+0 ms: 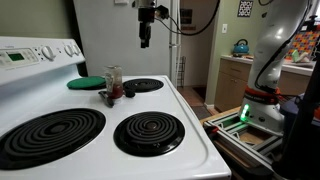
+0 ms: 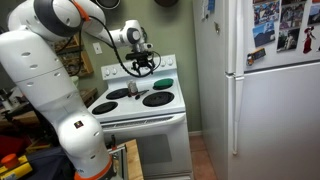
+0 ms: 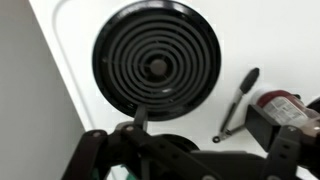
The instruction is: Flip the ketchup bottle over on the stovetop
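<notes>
The ketchup bottle (image 1: 114, 84) stands on the white stovetop (image 1: 190, 120) between the back burners, next to a dark utensil (image 1: 105, 97). In the wrist view the bottle (image 3: 286, 102) shows dark red at the right edge, partly behind my right finger. My gripper (image 1: 145, 40) hangs well above the stovetop, apart from the bottle. It is open and empty, with its fingers wide apart in the wrist view (image 3: 205, 125). It also shows above the range in an exterior view (image 2: 143, 66), where the stovetop (image 2: 140, 108) carries the small bottle (image 2: 133, 88).
A flat green disc (image 1: 86, 83) lies on the back burner beside the bottle. The dark utensil (image 3: 237, 103) lies on white enamel next to a coil burner (image 3: 157, 60). A white control panel (image 1: 35, 55) rises at the back. A refrigerator (image 2: 265, 90) stands beside the range.
</notes>
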{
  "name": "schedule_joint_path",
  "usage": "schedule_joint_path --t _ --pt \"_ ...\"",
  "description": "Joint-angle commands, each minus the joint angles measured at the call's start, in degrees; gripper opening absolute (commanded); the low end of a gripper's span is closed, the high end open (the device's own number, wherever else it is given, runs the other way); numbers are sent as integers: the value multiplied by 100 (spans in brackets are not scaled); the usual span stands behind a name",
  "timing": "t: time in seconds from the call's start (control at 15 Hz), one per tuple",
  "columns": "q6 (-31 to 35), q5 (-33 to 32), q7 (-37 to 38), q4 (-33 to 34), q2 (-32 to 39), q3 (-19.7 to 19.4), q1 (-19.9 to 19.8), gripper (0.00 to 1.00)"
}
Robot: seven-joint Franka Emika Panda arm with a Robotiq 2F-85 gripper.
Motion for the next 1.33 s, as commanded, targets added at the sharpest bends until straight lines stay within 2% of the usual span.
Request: schedule_joint_path --t 0.0,0.13,0.2,0.27,0.6,0.73,0.93,1.13,1.2,1.27 --pt "1111 631 -334 -234 293 263 408 100" --pt "1678 987 -683 -266 504 396 601 100" --pt "1840 706 -594 -329 532 469 640 100" --pt "1497 672 -386 -199 442 398 577 100" --pt "1563 670 -382 -158 506 391 584 100" --pt "1723 988 -465 -39 674 396 615 100" --pt "1597 1591 -341 236 897 435 656 100" --pt "1631 1831 -187 423 1105 481 651 100" --pt "1567 1806 -37 483 1178 490 651 100" --pt "1492 1408 431 477 1222 464 653 100"
